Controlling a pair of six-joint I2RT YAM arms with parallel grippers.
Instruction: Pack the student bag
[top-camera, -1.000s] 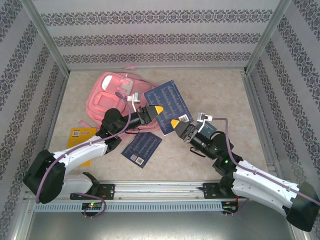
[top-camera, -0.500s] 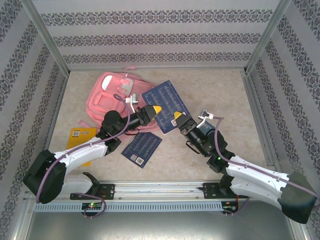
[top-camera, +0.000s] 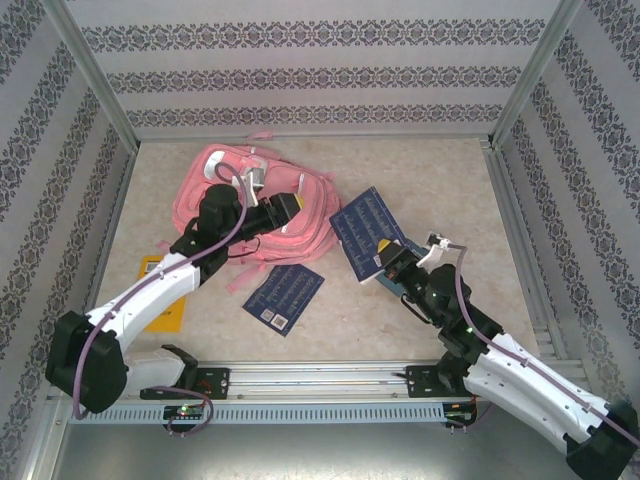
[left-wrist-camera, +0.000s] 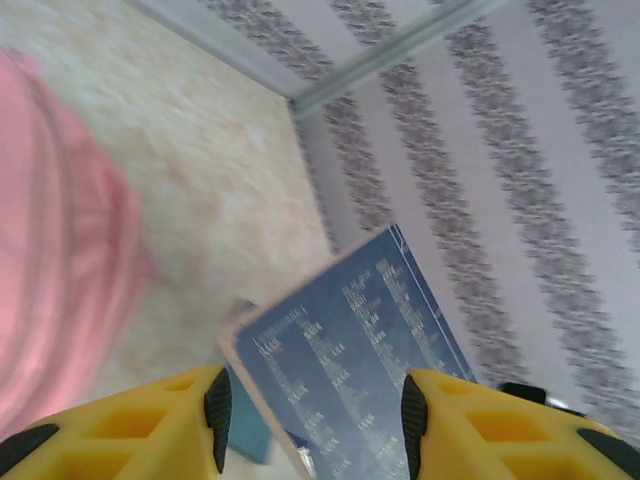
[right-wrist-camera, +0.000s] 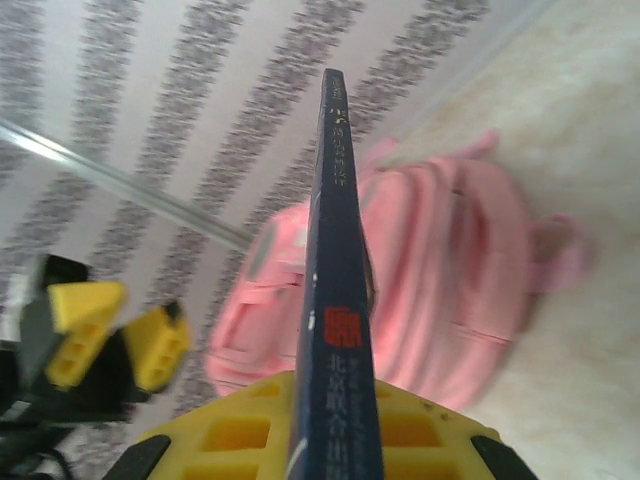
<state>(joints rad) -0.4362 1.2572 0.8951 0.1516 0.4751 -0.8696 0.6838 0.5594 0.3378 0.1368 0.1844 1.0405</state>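
The right gripper (top-camera: 386, 249) pinches the dark blue book (top-camera: 366, 224) on edge just right of the student bag (top-camera: 310, 228), which lies flat on the table (top-camera: 450, 180), likely ready for slotting in, while the left gripper (top-camera: 291, 204) hovers parted and empty over the bag, probably to hold its mouth.

Two arms at work, one gripper parted, the other clamped

The left arm (top-camera: 150, 295) climbs from the lower left corner and bends toward the upper middle of the overhead view. Its left gripper (top-camera: 285, 207) points right, its yellow fingers (left-wrist-camera: 150, 430) standing apart with nothing between them. The right arm (top-camera: 520, 375) stretches from the lower right toward centre, where the right gripper (top-camera: 383, 248) pinches a blue book (right-wrist-camera: 340, 250) (seen edge-on, running straight up the wrist view).
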